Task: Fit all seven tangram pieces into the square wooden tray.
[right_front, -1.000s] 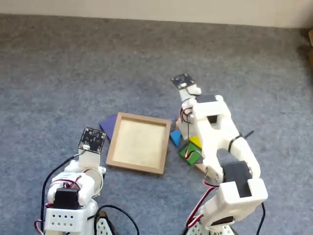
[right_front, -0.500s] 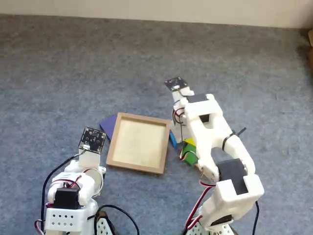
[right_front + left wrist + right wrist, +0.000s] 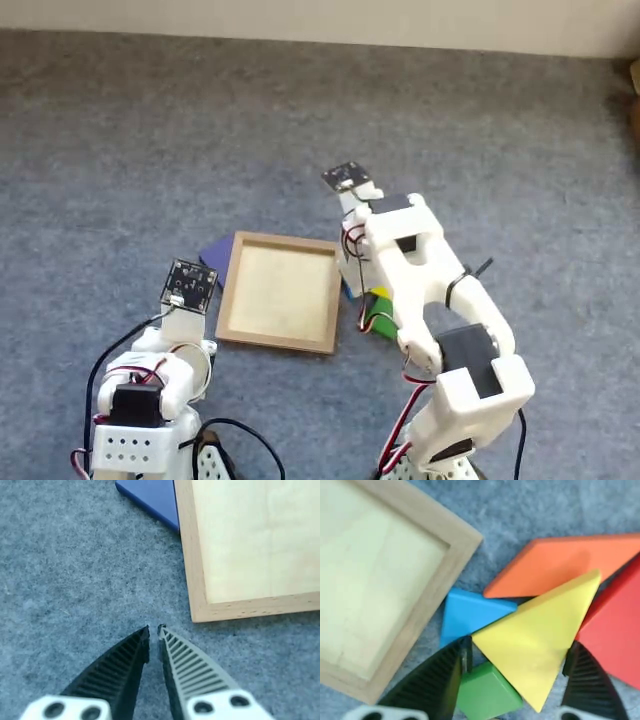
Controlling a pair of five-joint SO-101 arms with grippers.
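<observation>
The square wooden tray [image 3: 226, 300] lies bare on the grey carpet, with a dark blue piece [image 3: 212, 250] against its far left corner. To the tray's right sit a blue triangle [image 3: 467, 615], a yellow triangle [image 3: 535, 640], an orange parallelogram [image 3: 555, 565], a red piece [image 3: 615, 630] and a green piece [image 3: 487, 692]. My right gripper [image 3: 520, 650] is open, one finger on each side of the yellow triangle. My left gripper [image 3: 153, 630] is shut on nothing, low over the carpet just short of the tray's near left corner [image 3: 200, 600].
The right arm [image 3: 420, 280] covers most of the loose pieces in the high view; only bits of green [image 3: 385, 322] and yellow [image 3: 380, 294] show. Open carpet stretches beyond the tray and to its left.
The right arm's wrist has swung left toward the tray's right edge and slightly closer in. The left arm has not moved.
</observation>
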